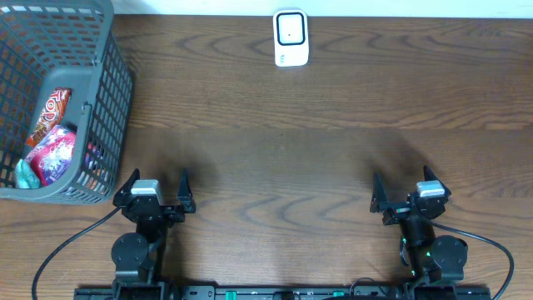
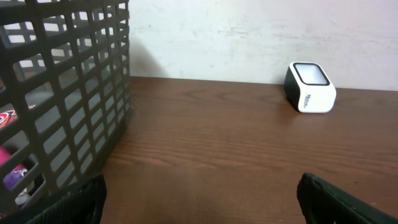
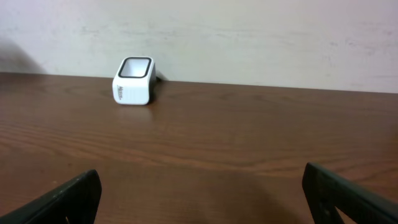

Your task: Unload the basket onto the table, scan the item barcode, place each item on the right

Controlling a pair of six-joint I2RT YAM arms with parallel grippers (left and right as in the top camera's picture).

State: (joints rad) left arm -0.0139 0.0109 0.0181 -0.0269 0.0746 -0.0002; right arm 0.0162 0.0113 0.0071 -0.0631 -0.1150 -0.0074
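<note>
Scanner [image 1: 291, 37] at 12 o'clock; basket [image 1: 114, 93], holding packets [image 1: 50, 146], at 10. Left gripper [image 1: 158, 182], right gripper [image 1: 402, 188]: jaws stood apart, empty.

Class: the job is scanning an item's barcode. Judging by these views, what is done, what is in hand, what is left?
Done: nothing yet; the snack packets lie in the grey basket, and the white scanner stands apart with nothing before it. In hand: nothing; the left gripper and right gripper are open and empty. Left: pick an item and show its barcode to the scanner.
</note>
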